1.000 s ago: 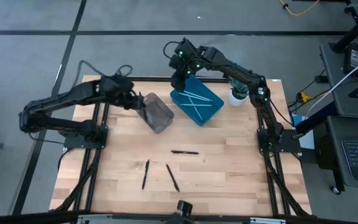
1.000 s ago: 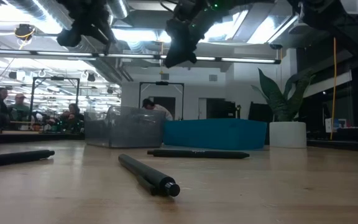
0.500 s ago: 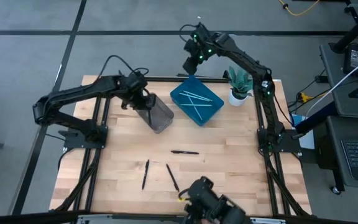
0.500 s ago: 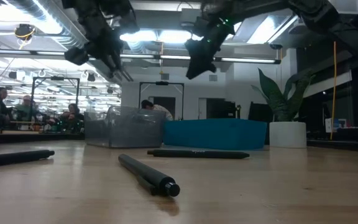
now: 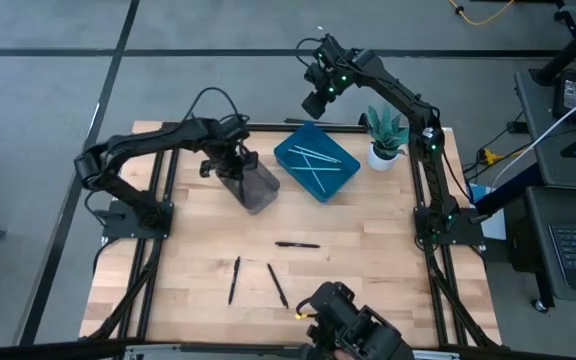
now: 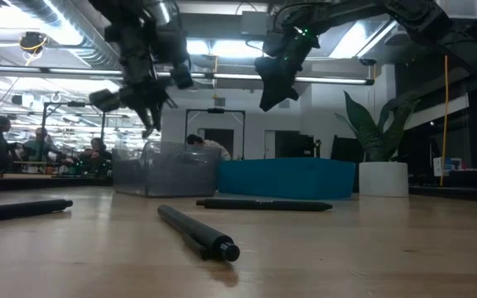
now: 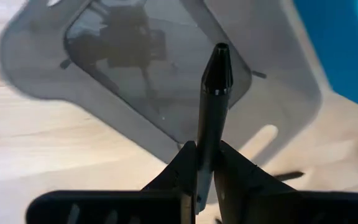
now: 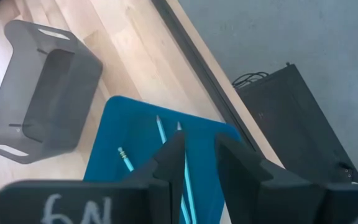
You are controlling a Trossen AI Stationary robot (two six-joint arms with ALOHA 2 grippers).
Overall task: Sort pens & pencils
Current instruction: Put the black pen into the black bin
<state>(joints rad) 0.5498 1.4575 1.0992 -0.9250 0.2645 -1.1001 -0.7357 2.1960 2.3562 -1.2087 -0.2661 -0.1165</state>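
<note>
While hovering over the grey bin [image 5: 253, 184], my left claw [image 7: 204, 163] pinches one black stick [image 7: 211, 109]; my right claw [image 8: 196, 155], empty, stands parted above the blue tray [image 5: 317, 162].

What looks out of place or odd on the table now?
Three black sticks lie loose on the wooden table, outside both bins. The grey bin and blue bin sit askew to the edges.

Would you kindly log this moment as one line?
left gripper: holds black pen over grey bin | right gripper: empty, above blue tray
</note>
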